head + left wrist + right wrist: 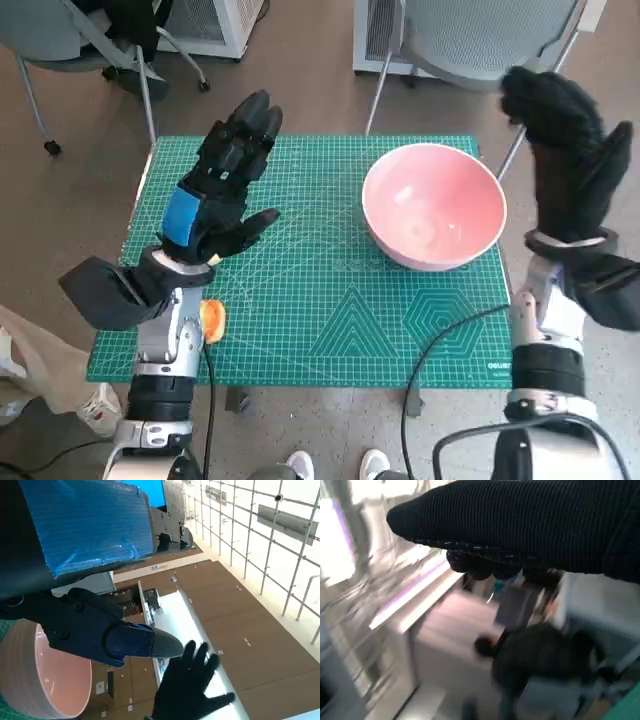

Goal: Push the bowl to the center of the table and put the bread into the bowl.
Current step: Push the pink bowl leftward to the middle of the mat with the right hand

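**Bowl off-centre, right hand nearer**

Pink bowl (434,205) sits on the right part of the green mat (320,300), empty. Right hand (565,150) raised just beside its outer side, fingers spread, holding nothing. Left hand (222,185) spread, empty, farther off. Push goes leftward.

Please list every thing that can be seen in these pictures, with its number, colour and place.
bowl: one, pink, empty, on the right part of the mat
bread: one, orange, small, mostly hidden beside the left forearm, near the mat's left front edge
mat: one, green with a printed grid, covering the table
chairs: two, grey, on the floor beyond the table
cable: one, black, running over the mat's front right corner
shoes: two, white, at the picture's lower edge
left hand: black with blue tape, raised over the mat's left part, fingers spread, holding nothing
right hand: black glove, raised to the right of the bowl, holding nothing
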Controlling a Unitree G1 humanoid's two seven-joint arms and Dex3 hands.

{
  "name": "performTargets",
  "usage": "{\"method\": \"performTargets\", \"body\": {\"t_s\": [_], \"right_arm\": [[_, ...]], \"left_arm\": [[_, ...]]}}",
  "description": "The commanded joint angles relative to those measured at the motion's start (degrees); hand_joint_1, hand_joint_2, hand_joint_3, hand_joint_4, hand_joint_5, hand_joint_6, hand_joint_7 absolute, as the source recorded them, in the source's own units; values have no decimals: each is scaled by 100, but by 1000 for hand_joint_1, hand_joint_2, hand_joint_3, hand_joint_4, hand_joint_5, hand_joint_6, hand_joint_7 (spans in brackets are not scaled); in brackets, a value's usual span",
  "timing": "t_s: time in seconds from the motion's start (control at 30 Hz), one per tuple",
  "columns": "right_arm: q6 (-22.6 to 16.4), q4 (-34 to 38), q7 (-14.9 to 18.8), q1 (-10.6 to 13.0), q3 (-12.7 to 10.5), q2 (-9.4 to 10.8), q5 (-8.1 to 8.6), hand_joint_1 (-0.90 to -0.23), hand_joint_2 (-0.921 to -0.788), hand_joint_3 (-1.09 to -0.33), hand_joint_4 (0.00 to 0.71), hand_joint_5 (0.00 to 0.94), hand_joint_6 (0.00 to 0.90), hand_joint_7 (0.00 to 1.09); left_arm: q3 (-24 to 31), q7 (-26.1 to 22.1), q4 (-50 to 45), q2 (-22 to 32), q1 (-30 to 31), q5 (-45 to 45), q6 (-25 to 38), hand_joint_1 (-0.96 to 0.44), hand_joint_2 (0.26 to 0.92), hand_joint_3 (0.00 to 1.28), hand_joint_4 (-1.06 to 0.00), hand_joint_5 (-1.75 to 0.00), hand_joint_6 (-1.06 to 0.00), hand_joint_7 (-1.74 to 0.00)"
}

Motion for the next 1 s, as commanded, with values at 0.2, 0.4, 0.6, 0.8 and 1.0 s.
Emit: {"method": "performTargets", "body": {"t_s": [0.2, 0.4, 0.6, 0.8, 1.0], "right_arm": [[157, 1184, -344, -315, -134, -352, -205, -666, -921, -890, 30, 0, -1, 242], [499, 1792, -551, -475, -138, -577, -326, -654, -921, -900, 12, 0, -1, 215], [968, 2131, -642, -536, -156, -620, -373, -658, -921, -893, 1, -1, -1, 179], [1458, 2317, -715, -515, -164, -623, -457, -629, -921, -910, -1, -1, 0, 140], [1904, 2452, -826, -458, -146, -638, -560, -605, -921, -955, -1, -1, 0, 120]], "left_arm": [[18, 18, 28, -25, -2, -8, -75, -632, 921, 204, -101, 0, -114, -252], [27, 19, 60, -27, -9, -16, -77, -631, 921, 204, -100, 0, -113, -254], [29, 20, 52, -28, -6, -27, -68, -631, 921, 204, -99, 0, -112, -254], [29, 23, 36, -35, 4, -28, -62, -631, 921, 205, -99, 0, -111, -256], [31, 22, 38, -34, 6, -27, -62, -630, 921, 205, -99, 0, -110, -257]]}}
